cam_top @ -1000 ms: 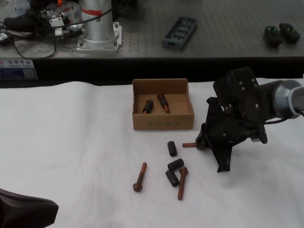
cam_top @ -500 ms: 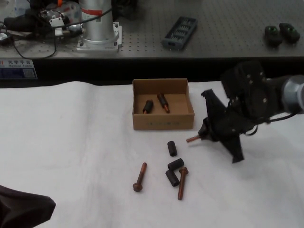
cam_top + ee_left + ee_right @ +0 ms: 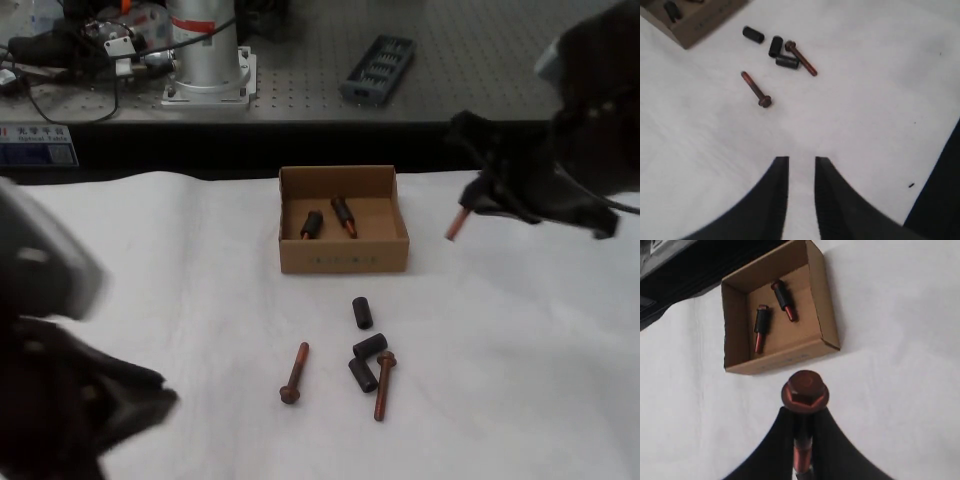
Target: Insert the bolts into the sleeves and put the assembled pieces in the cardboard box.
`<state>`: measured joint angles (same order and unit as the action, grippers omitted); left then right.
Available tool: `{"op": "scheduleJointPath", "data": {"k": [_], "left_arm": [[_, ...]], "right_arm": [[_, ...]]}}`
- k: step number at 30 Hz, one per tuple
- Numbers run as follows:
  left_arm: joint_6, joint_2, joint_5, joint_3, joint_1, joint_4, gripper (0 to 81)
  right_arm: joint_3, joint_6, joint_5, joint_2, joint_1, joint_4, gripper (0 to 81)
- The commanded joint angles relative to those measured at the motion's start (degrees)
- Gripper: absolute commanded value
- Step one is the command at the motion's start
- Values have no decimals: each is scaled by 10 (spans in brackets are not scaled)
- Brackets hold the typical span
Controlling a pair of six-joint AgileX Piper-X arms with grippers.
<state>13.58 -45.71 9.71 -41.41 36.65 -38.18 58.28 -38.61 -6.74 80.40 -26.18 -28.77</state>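
Since a second ago my right gripper has lifted off the white cloth, away from the loose parts, and carried its bolt up and back. My left arm, then only a dark corner at 7 o'clock of the high view, now looms large there.

The right gripper is clamped on the bolt. In the right wrist view the shank is pinched between the fingers and the flanged hex head sits just past their tips. In the high view the bolt hangs in the air at about 3 o'clock from the cardboard box, apart from it, with one end poking out of the gripper toward 7 o'clock.

The box holds two assembled pieces lying side by side on its floor.

At 6 o'clock from the box, three loose sleeves and two loose bolts lie on the cloth. One bolt touches the nearest sleeves and the other lies by itself at 8 o'clock from them.

My left gripper hovers over bare cloth with a narrow gap between its fingers and nothing in it. The loose parts lie well ahead of its tips.
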Motion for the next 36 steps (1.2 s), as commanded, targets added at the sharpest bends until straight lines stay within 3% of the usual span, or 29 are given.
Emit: {"op": "scheduleJointPath", "data": {"k": [1, 3, 4, 13, 18, 24, 36], "left_arm": [[23, -58, -1, 0, 1, 32, 334], [23, -102, -4, 0, 1, 68, 425], [23, -119, -4, 0, 1, 88, 431], [15, -292, -8, -70, 1, 181, 388], [-83, -387, -109, -171, 1, 186, 388], [-270, -473, -146, -290, 4, 178, 371], [-479, -627, -153, -396, 32, 141, 346]], "right_arm": [[-28, 29, -12, -48, 3, -5, 19], [-61, 31, -28, -106, 3, -5, 19], [-79, 32, -33, -136, 3, -6, 19], [-189, 33, -54, -400, 3, -94, 19], [-208, 33, -52, -499, 3, -159, 19], [-207, 33, -41, -536, 3, -185, 19], [-207, 24, -45, -536, 3, -185, 19]]}}
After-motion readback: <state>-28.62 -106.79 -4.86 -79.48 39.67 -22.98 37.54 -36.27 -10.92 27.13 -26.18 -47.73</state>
